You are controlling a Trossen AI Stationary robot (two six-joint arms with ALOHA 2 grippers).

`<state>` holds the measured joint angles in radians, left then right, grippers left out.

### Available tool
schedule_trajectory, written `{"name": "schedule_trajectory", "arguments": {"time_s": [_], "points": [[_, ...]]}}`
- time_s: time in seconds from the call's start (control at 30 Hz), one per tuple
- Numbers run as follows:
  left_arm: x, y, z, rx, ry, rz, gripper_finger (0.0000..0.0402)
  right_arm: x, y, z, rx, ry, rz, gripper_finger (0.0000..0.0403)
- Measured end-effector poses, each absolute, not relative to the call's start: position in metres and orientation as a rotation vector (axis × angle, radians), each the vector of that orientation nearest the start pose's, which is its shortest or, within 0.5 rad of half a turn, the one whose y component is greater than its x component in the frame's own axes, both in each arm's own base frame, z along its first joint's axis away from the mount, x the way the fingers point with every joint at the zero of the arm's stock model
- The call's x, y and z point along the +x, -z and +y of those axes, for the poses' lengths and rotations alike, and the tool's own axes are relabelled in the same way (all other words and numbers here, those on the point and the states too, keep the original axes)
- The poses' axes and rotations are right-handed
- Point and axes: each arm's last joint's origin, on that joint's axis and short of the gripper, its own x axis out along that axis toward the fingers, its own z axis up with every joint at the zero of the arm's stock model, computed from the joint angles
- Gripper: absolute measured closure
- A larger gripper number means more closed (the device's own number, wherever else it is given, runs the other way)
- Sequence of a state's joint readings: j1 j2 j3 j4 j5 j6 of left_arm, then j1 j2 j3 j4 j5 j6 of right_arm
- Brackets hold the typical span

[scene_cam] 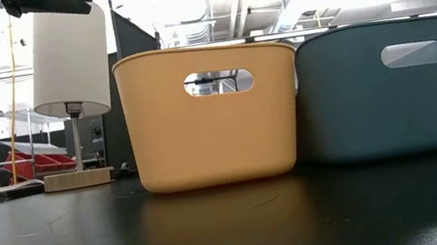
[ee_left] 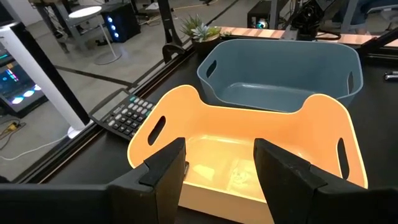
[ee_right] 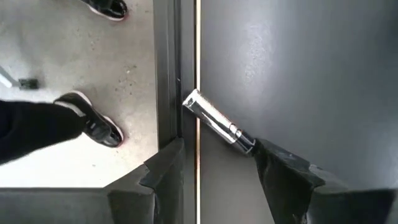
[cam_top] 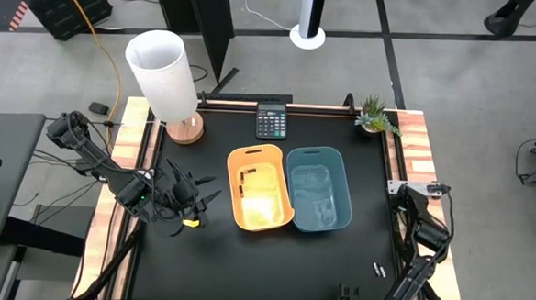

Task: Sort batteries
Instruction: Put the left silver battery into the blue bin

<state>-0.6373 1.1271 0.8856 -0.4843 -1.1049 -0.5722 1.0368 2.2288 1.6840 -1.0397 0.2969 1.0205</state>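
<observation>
An orange bin (cam_top: 260, 187) and a blue bin (cam_top: 318, 188) stand side by side mid-table, and small dark bits lie in the orange one (cam_top: 245, 176). My left gripper (ee_left: 221, 155) hovers open at the orange bin's left end (cam_top: 206, 195), with nothing between its fingers. Two tiny batteries (cam_top: 378, 269) lie on the black table at the near right. My right gripper (ee_right: 217, 155) points down at the table's near edge, open. A silvery battery (ee_right: 214, 119) lies just beyond its fingertips, beside the edge strip. My right gripper comes from above, pointing down, and the battery's dark end (ee_right: 246, 145) lies right beside one fingertip (ee_right: 268, 155). I cannot tell whether that finger touches the battery. The battery lies flat on the table, slanting away from the fingers.
A white lamp on a wooden base (cam_top: 166, 76), a black calculator (cam_top: 270, 123) and a small potted plant (cam_top: 375, 116) stand along the far edge. A person's shoes (ee_right: 93, 124) show on the floor just past the near table edge (ee_right: 186, 74).
</observation>
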Motion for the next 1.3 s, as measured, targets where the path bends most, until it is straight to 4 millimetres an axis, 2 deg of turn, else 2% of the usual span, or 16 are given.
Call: {"name": "schedule_trajectory", "arguments": {"time_s": [0.2, 0.73, 1.03, 1.3], "points": [[0.192, -0.288, -0.11, 0.005, -0.546, 0.327, 0.0217, 0.232, -0.141, 0.352, -0.206, 0.064, 1.332, 0.0189], [0.192, -0.287, -0.11, 0.013, -0.529, 0.342, 0.0217, 0.259, -0.141, 0.336, -0.226, 0.014, 1.343, 0.0189], [0.192, -0.287, -0.111, 0.024, -0.512, 0.355, 0.0217, 0.268, -0.143, 0.33, -0.26, -0.058, 1.373, 0.0189], [0.192, -0.287, -0.111, 0.03, -0.508, 0.358, 0.0217, 0.281, -0.149, 0.327, -0.315, -0.11, 1.343, 0.0189]]}}
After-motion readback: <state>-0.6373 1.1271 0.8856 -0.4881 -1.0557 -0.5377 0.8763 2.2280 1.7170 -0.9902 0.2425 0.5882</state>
